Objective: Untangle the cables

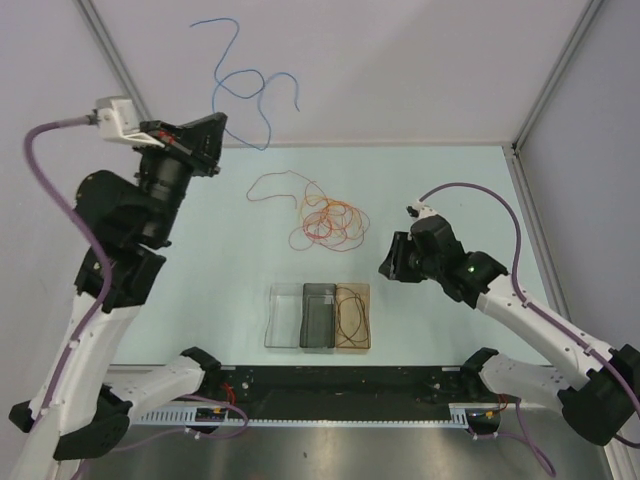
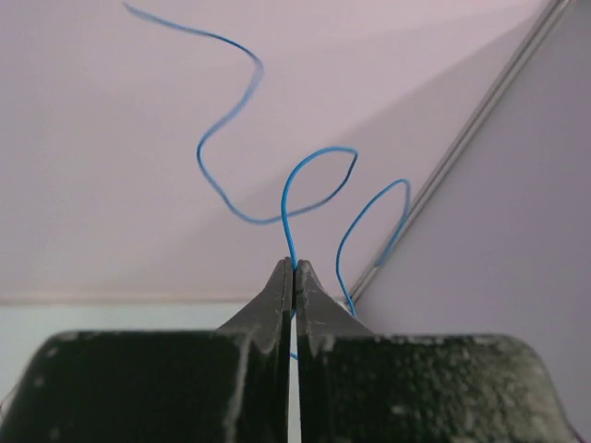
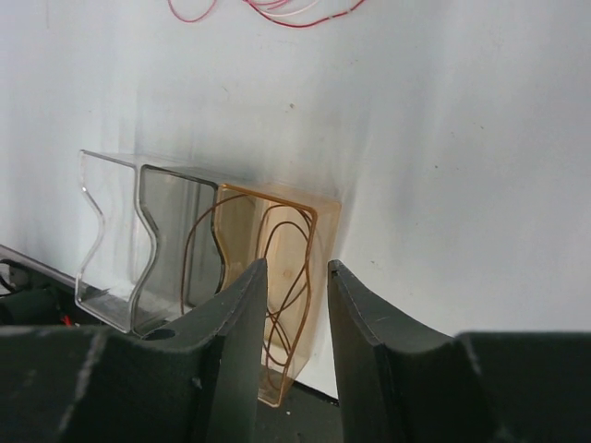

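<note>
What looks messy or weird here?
The blue cable dangles up in the air, pinched in the left claw. The red and orange cables lie in a tangled heap on the table.

Left wrist view: blue cable (image 2: pixel 198 155) goes blurry toward 11 o'clock, tip right at the top edge. Its lower run is lost betw. the pressed fingers of the left gripper (image 2: pixel 294 266).

Right wrist view: red cable (image 3: pixel 305 22) & pale cable (image 3: pixel 277 9) cut off at 12 o'clock. Right gripper (image 3: pixel 296 266) hides the near end of the amber tray (image 3: pixel 325 210) + part of the brown cable (image 3: pixel 303 268) in it.

Top view: red/orange tangle (image 1: pixel 325 222) too fine to tell which strand lies over which.
</note>
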